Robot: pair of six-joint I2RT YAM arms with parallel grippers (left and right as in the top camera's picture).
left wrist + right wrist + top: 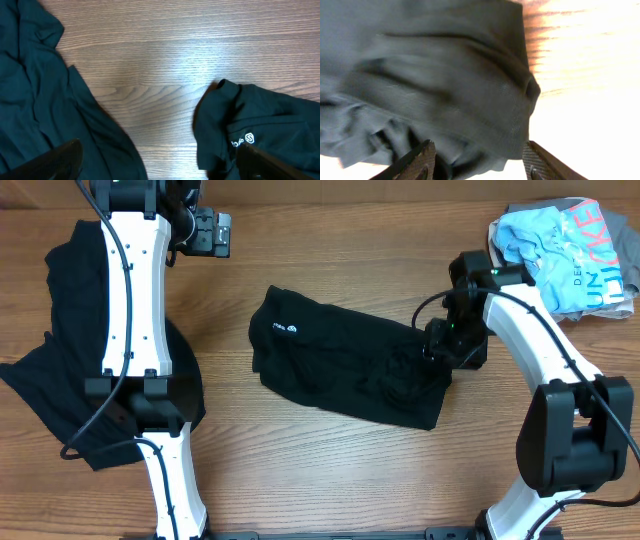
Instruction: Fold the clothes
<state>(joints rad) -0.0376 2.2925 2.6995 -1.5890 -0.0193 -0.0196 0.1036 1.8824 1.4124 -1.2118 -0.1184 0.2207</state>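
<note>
Overhead: a folded black shirt (345, 365) lies mid-counter (330, 470); the right fingers (437, 345) are parted at its edge, closing to grasp it. Another black garment (60, 370) lies left; a blue shirt (560, 255) reads "UNIKE".

Left wrist: the left fingers (150, 160) are spread wide, holding nothing; a small white logo (248, 138) is seen.

Right wrist: fabric lies bunched between parted fingers.

Left end effector (222, 232) wide open, arm extended; right end effector (477, 160) parted, arm bent.

Both arms have glossy white shells over black joints, the left arm (130, 300) long and the right arm (530, 340) ending in a bulky black base block. Thin black cables run along each. The right gripper's fingers (422, 160) are dark with a fine ribbed texture.
</note>
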